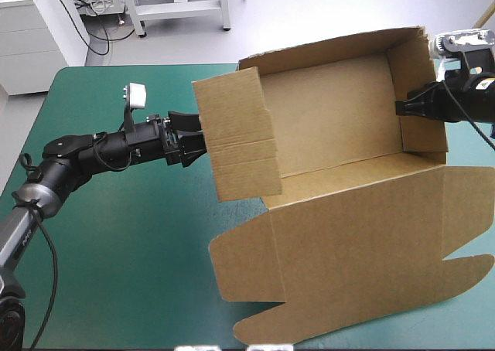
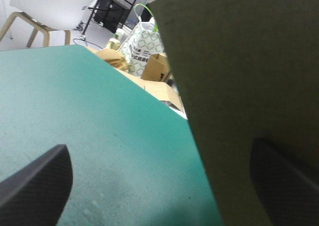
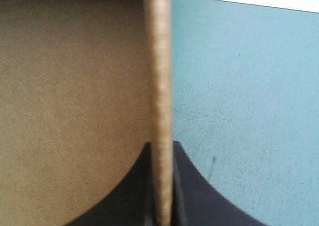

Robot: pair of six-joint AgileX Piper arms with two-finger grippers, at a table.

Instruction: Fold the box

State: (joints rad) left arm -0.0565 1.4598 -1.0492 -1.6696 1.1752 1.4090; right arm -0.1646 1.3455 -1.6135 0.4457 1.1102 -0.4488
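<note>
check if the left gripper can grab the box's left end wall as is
Probably yes: the left gripper is open right at that wall of the box, the board's edge between its fingers, nothing in the way. The right gripper holds the opposite wall.

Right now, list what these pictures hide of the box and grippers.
High view: left gripper fingertips, hidden behind the box wall; lid, right end cut by the picture edge.
Left wrist view: box interior, blocked by that wall.
Right wrist view: far end of the wall held by the right gripper, cut off.
</note>
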